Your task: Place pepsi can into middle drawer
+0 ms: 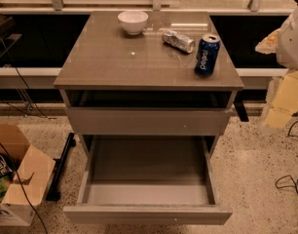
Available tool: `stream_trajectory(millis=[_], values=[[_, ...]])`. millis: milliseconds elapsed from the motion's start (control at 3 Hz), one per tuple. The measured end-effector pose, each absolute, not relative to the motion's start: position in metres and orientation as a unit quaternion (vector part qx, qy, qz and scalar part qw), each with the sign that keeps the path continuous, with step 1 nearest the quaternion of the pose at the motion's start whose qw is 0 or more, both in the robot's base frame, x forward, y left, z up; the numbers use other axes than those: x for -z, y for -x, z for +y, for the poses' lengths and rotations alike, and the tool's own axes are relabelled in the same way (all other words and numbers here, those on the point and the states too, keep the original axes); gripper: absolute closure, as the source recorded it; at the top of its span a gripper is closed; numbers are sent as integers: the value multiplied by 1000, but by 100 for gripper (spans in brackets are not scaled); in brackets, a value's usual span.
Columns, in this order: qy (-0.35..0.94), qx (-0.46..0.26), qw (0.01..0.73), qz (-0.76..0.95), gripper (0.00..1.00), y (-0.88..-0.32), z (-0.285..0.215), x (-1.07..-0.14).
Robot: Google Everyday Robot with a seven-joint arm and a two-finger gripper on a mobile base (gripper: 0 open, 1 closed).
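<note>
The pepsi can, dark blue with white lettering and a silver top, stands upright near the right front corner of the grey cabinet top. The middle drawer is pulled out below, a broad grey box with low side walls and nothing in it. My gripper is at the right edge of the view, at about the can's height, to the right of the can and apart from it. The white and yellowish arm reaches down behind it.
A white bowl stands at the back of the top. A silver-grey can lies on its side just left of the pepsi can. A flat closed front panel sits above the open drawer. A cardboard box and cables lie on the floor at left.
</note>
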State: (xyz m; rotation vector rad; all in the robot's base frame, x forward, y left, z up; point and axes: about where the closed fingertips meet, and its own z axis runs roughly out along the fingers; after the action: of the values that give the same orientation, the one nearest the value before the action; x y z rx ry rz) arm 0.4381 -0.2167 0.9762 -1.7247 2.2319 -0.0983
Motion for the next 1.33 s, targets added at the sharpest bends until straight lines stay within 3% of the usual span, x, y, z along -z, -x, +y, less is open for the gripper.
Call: stream_trajectory(millis=[667, 1333], values=[[596, 11, 189, 780, 0, -449, -211, -977], [548, -96, 280, 783, 0, -497, -206, -967]])
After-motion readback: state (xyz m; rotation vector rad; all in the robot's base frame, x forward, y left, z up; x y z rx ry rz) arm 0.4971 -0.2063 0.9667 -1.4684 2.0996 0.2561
